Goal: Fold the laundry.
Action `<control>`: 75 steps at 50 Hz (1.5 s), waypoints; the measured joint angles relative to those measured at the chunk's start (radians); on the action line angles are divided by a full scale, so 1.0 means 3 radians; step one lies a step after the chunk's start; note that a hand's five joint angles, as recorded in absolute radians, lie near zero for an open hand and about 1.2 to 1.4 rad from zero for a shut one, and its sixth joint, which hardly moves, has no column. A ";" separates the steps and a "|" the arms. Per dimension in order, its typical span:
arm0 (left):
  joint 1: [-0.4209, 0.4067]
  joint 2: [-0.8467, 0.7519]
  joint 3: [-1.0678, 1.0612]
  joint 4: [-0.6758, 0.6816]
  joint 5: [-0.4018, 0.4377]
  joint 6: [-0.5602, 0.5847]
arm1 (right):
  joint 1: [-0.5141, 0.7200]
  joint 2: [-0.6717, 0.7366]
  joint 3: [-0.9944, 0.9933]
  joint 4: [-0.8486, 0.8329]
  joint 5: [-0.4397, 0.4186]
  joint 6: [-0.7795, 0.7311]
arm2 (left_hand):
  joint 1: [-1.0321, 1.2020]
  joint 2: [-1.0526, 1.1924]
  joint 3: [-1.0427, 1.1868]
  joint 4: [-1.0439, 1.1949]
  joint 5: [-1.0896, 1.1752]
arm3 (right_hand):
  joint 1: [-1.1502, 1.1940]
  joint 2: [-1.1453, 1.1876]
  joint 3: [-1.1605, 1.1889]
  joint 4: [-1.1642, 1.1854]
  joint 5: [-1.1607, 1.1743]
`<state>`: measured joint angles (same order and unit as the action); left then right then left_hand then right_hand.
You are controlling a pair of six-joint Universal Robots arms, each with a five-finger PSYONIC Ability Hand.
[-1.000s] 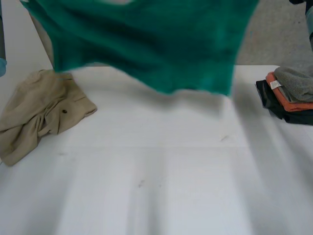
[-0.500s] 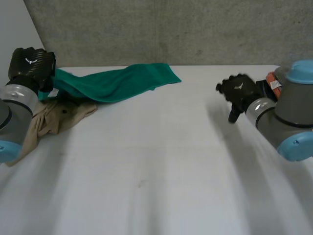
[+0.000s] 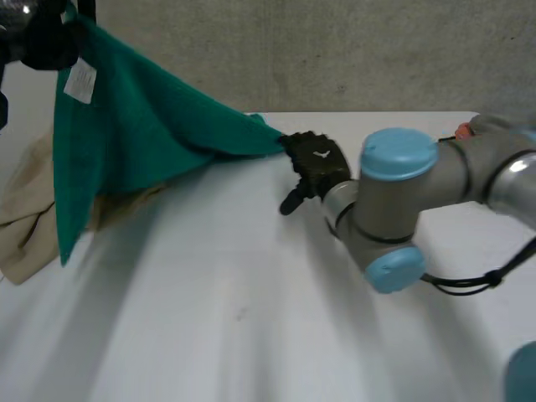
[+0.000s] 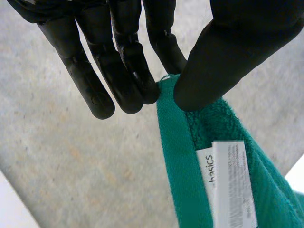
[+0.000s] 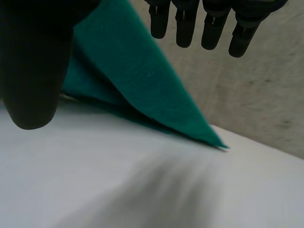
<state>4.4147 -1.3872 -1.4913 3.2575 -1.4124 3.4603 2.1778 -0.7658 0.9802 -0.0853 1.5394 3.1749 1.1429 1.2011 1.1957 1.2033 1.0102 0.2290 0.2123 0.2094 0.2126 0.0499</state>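
Left robot hand [image 3: 38,35] raised high at far left. In its wrist view, the fingers [image 4: 118,61] and thumb pinch the top hem of a green terry towel [image 3: 142,126], closed on the cloth right at a corner. A white sewn-in label [image 4: 228,185] hangs just below the pinch, with "basics" printed on it.

From that corner the towel drapes down and slopes right across the far part of the white counter [image 3: 251,293]. Its left edge hangs in front of a crumpled beige garment [image 3: 25,226] lying at the far left of the counter.

Right robot hand [image 3: 316,163] sits low at mid-counter, at the towel's right-hand corner. In its wrist view, the fingers [image 5: 211,28] are straight and spread wide from the thumb, gripping nothing. The towel [image 5: 137,80] lies beyond the palm, with its pointed tip resting on the counter.

A grey concrete wall [image 3: 335,50] stands behind.
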 measured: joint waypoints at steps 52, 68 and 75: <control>-0.0176 0.0535 0.0080 -0.0387 -0.0053 -0.0300 | -0.0063 0.0454 -0.0184 -0.0022 -0.0464 0.0004 | 0.0000 0.0000 0.0000 0.0000 0.0000 | 0.0185 0.0228 0.0244 0.0238 0.0198; 0.0110 0.0635 0.0079 -0.0479 -0.0089 -0.0358 | -0.0456 0.0501 -0.0593 -0.0145 0.0057 -0.0139 | 0.0000 0.0000 0.0000 0.0000 0.0000 | 0.3025 0.3220 0.3243 0.3268 0.3113; 0.0667 0.0489 -0.0068 -0.0480 0.0089 -0.0446 | -0.0936 -0.0736 0.0176 0.0052 -0.0420 -0.0865 | 0.0000 0.0000 0.0000 0.0000 0.0000 | 0.3025 0.3220 0.3251 0.3270 0.3113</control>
<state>4.6148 -1.2404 -1.5117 3.1134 -1.3858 3.3264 1.8969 -0.9866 1.0329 -0.0698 1.4135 2.9153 1.1429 1.2012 1.1958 1.2033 1.0102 1.1365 1.1782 1.1846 1.1937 0.9839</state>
